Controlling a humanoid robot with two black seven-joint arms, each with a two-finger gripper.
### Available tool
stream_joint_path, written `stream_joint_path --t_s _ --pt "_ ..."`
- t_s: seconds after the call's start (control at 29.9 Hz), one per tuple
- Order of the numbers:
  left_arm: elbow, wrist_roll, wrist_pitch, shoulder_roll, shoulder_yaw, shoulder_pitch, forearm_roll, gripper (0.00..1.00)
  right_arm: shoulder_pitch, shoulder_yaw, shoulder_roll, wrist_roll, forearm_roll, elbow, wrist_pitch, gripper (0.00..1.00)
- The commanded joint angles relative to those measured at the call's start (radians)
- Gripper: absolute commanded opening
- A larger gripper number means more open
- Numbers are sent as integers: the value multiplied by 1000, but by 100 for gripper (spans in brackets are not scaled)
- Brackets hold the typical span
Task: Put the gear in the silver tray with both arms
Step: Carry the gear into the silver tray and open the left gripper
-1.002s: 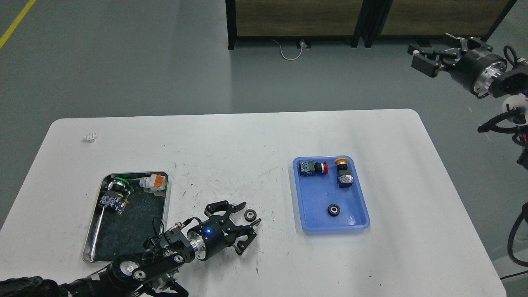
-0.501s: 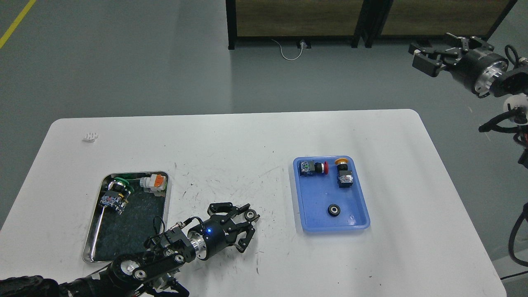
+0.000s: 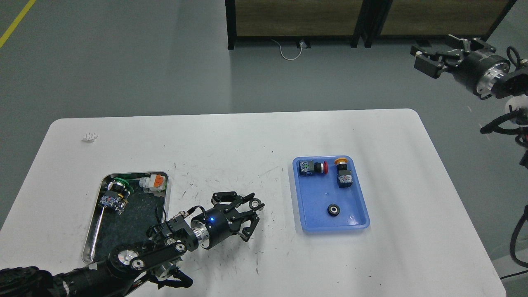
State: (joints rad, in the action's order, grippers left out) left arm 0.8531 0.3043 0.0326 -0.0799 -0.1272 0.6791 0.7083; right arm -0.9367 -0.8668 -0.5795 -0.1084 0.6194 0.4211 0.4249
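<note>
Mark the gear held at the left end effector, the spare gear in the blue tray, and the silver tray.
held gear [image 3: 256, 203], head view, on its toothed rim at the fingertips.
spare gear [image 3: 333, 210], head view, on its hub.
silver tray [image 3: 167, 194], head view, on its right rim.

Silver tray: near half of floor bare; far end blocked by green-capped switch + orange/white part; L arm overhangs tray's near-right corner; tabletop btwn the 2 trays bare.
</note>
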Motion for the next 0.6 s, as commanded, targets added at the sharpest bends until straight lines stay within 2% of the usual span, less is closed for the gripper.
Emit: stream_joint_path --t_s 0.0,0.33,0.57 --pt "73 -17 -7 -98 9 31 -26 27 2 0 6 0 0 -1 0 99" --pt "328 -28 -25 -452 17 28 -29 27 2 29 32 0 0 -1 0 99" --pt "408 -27 -25 -593 14 19 -47 27 2 51 76 -2 28 -19 0 99"
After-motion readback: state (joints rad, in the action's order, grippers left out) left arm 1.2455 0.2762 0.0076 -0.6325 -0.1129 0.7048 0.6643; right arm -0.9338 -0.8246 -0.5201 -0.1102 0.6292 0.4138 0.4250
